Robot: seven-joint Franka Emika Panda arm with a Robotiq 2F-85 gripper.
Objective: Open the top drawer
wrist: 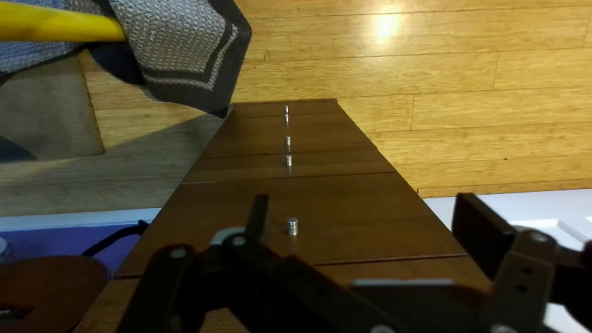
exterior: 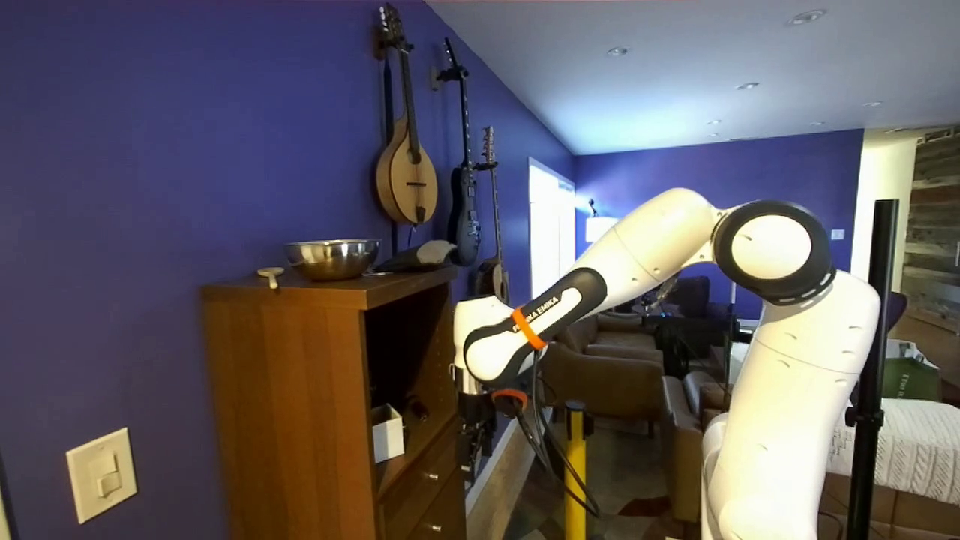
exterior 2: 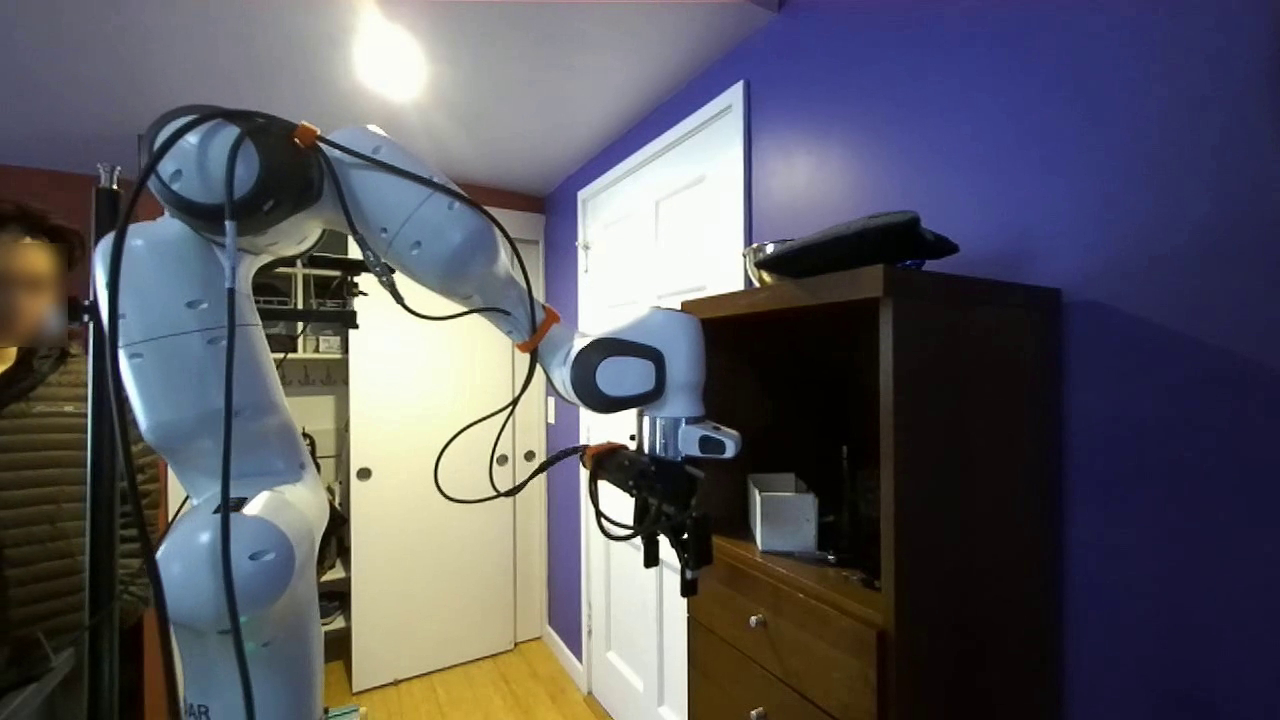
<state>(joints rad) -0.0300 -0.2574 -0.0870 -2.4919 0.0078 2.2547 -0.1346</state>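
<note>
The top drawer [exterior: 409, 487] is a wide brown front below the open cubby of the brown cabinet [exterior: 289, 405]. It also shows in an exterior view [exterior 2: 800, 640] and in the wrist view [wrist: 360, 217]. It is shut, its front flush; its box sides are hidden. Its small silver knob [wrist: 292, 226] stands out at the middle of the front, also seen in an exterior view [exterior 2: 757, 621]. My gripper [exterior 2: 670, 568] points down in front of the cabinet, near the drawer's upper edge. In the wrist view its fingers [wrist: 363, 212] are wide apart and empty, with the knob between them, near the left finger.
A white box [exterior 2: 783, 515] stands in the cubby. A metal bowl [exterior: 334, 259] and a dark cushion-like thing [exterior 2: 860, 245] lie on the cabinet top. Lower drawer knobs [wrist: 289, 160] run down the front. A yellow post [exterior: 576, 472] and a white door [exterior 2: 640, 590] are nearby.
</note>
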